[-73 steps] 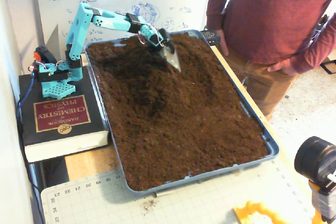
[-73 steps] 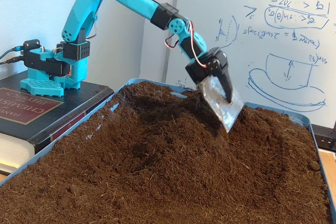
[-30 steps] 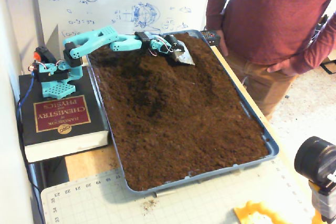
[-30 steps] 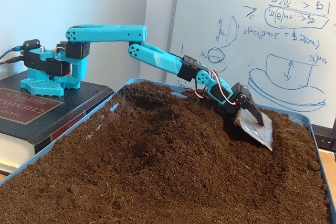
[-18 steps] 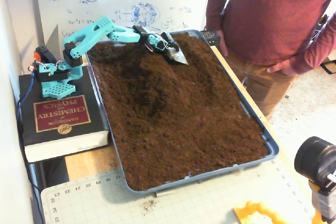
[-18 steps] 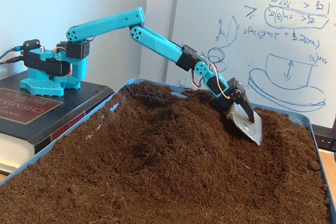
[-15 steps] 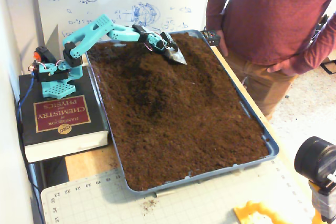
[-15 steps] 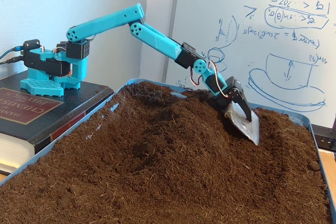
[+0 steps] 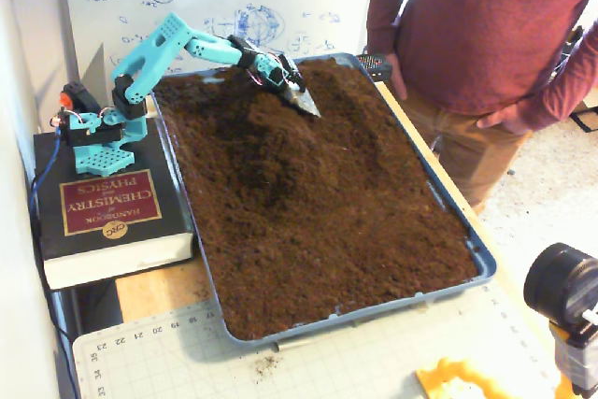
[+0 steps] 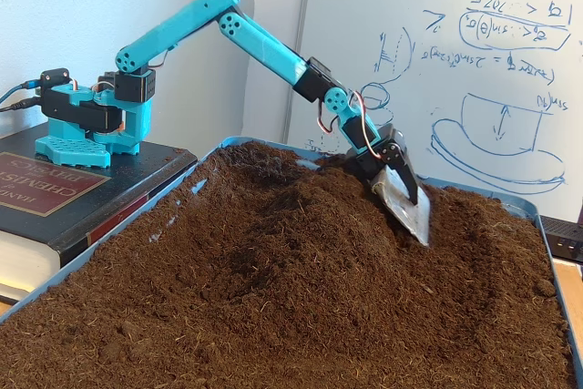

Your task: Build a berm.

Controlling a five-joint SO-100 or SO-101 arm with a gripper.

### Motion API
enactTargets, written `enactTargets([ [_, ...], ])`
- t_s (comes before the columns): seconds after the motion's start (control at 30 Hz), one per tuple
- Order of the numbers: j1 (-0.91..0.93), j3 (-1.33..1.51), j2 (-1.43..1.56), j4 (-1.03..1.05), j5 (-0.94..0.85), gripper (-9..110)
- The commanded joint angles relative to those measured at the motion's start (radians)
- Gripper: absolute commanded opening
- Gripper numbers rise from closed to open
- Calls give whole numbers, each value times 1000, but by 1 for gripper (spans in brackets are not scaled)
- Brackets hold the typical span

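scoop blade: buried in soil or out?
Partly in: the metal scoop slants down, its lower edge sunk into the berm, upper blade bare.

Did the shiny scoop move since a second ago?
Yes. The metal scoop pulled back toward the arm's base on the book, climbing the berm.

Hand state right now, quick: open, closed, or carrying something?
Hand: carries a metal scoop in place of visible fingers, its tip at the berm; open or closed cannot be told.
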Motion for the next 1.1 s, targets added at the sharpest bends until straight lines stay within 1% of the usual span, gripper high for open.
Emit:
enactTargets([
  [0.0,-63,110,87,8,0,0],
  [0.33,-69,290,235,8,2,0],
  [0.57,-69,357,304,8,2,0],
  [0.9,-40,359,387,8,25,0],
  [1.07,15,351,541,2,78,1],
])
